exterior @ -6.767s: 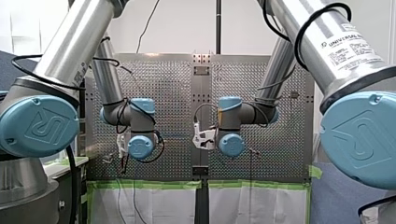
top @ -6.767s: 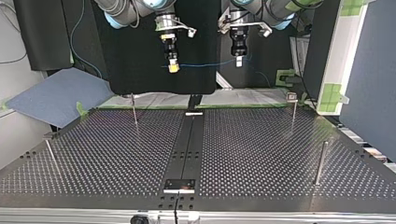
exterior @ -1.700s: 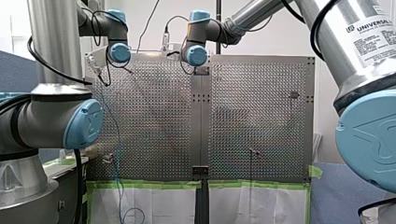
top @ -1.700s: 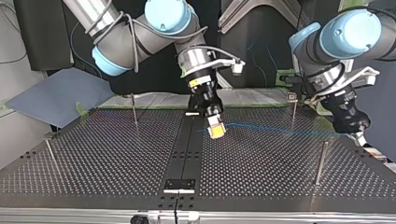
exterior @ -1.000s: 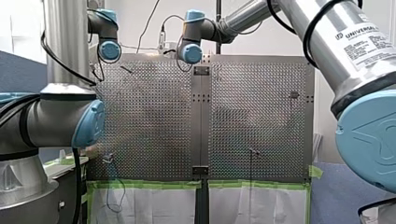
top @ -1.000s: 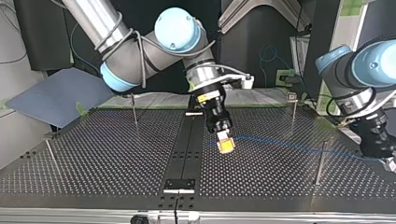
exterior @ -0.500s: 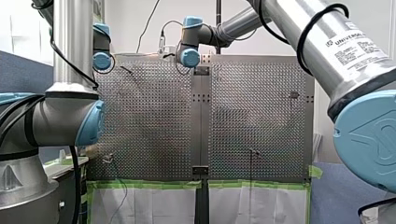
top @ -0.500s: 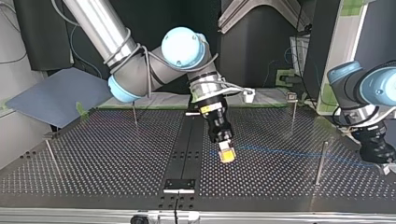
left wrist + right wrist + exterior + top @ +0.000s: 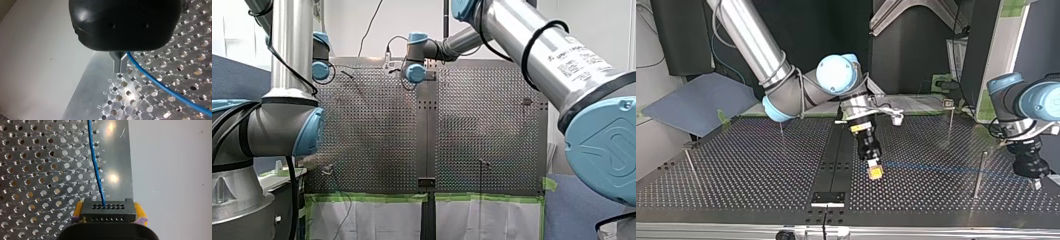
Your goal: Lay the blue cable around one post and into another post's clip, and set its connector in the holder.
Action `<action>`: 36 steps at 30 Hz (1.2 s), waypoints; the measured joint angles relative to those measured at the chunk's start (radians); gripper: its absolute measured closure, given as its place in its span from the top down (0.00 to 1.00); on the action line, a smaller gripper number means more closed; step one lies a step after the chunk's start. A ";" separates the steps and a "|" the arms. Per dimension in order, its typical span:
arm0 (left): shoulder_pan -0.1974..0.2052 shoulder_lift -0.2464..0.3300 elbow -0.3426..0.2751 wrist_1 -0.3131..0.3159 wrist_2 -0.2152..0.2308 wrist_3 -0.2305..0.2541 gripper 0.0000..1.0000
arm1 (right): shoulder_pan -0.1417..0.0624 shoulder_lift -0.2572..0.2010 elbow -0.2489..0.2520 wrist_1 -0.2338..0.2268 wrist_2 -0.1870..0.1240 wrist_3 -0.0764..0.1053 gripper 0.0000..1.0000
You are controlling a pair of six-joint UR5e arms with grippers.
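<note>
In the top view my right gripper [image 9: 875, 173] hangs over the table's middle, its yellow pads shut on the black connector [image 9: 108, 210]. The blue cable [image 9: 936, 167] runs from it above the plate to my left gripper [image 9: 1034, 183] at that view's right edge. In the left wrist view the metal fingers [image 9: 119, 63] are shut on the cable [image 9: 160, 85], over the plate's corner. In the right wrist view the cable [image 9: 96, 167] leaves the connector straight ahead. It passes close by a plain post [image 9: 980, 175]; which side of it I cannot tell.
A post with a clip [image 9: 949, 116] stands farther back at the top view's right. Two more posts [image 9: 780, 125] [image 9: 690, 167] stand at its left. A holder block [image 9: 827, 198] sits on the black centre strip near the front edge, another [image 9: 843, 121] at the far end.
My right gripper has come up and toward the top view's near edge with the connector. My left gripper has risen beside the right-hand post, bringing the cable over the plate.
</note>
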 joint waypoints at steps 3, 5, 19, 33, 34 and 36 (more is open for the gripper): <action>-0.001 -0.014 0.012 -0.005 0.018 0.003 0.00 | -0.004 0.004 -0.005 -0.001 0.000 0.000 0.00; -0.005 -0.033 0.020 -0.014 0.034 0.015 0.00 | -0.009 0.005 -0.008 -0.001 0.000 0.000 0.00; -0.015 -0.101 0.035 -0.015 0.076 0.018 0.00 | -0.038 0.010 -0.023 0.007 0.000 0.000 0.00; -0.055 -0.132 0.024 -0.012 0.072 0.025 0.00 | -0.054 0.029 -0.022 0.069 0.023 0.000 0.00; -0.057 -0.132 0.021 -0.011 0.070 0.024 0.00 | -0.056 0.032 -0.022 0.077 0.024 0.000 0.00; -0.061 -0.133 0.017 -0.009 0.066 0.023 0.00 | -0.058 0.038 -0.022 0.091 0.025 0.000 0.00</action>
